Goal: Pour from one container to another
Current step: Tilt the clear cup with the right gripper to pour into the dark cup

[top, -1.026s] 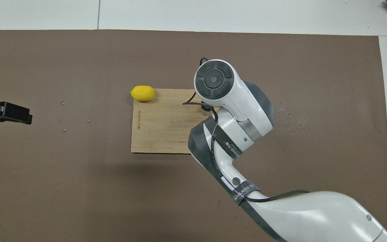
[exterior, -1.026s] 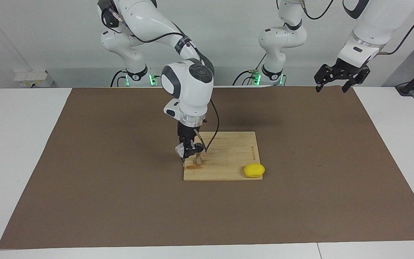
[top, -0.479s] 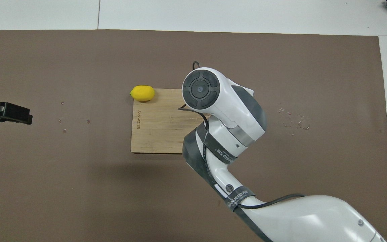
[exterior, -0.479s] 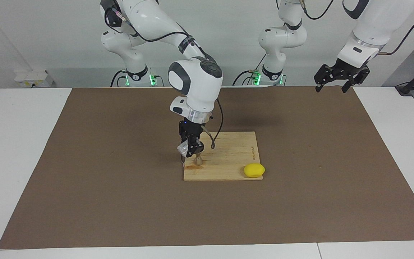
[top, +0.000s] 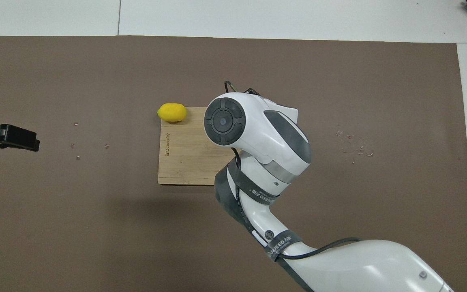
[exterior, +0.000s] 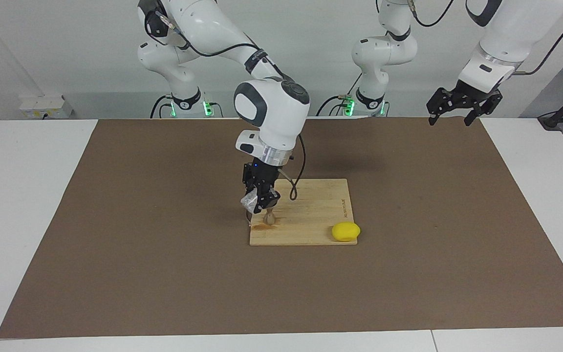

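You have the right end effector [exterior: 260, 204] clenched on the glass [exterior: 249, 201], tipped toward the jigger [exterior: 270, 218], which stands upright on the board [exterior: 311, 215] near its short edge farthest from the lemon [exterior: 345, 231]. The left end effector [exterior: 460, 105] waits, fingers spread, over the brown mat [exterior: 164, 274] on the white table [exterior: 17, 195].

From overhead, right arm's bulky white wrist housing [top: 258, 134] hides small clear glass cup, steel jigger and most of right gripper. Left gripper [top: 8, 136] cut by frame edge; finger spacing unreadable there.
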Controlling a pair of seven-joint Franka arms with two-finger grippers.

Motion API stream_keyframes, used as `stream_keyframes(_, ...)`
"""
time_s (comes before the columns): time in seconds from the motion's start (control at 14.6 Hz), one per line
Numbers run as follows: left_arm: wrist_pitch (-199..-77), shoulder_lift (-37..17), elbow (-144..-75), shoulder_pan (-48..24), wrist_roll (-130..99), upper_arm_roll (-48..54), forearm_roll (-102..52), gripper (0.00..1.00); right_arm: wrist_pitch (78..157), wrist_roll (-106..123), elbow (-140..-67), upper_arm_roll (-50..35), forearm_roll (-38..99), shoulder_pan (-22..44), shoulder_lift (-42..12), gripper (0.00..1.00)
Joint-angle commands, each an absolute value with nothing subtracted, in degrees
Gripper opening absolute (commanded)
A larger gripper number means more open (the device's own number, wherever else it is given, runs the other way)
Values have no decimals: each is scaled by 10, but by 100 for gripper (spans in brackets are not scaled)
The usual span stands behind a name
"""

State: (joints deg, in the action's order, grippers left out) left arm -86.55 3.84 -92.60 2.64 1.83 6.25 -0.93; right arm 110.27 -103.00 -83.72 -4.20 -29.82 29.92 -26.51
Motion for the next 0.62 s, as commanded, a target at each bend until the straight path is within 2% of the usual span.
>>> stream_keyframes(0.0, -859, 52, -938, 33, 13, 68, -4, 100, 1091, -1017, -829, -47, -329, 297, -271, 2)
stream_keyframes(0.55, -859, 52, -938, 33, 13, 68, -4, 100, 1083, -1010, -828, -47, -347, 306, -272, 2)
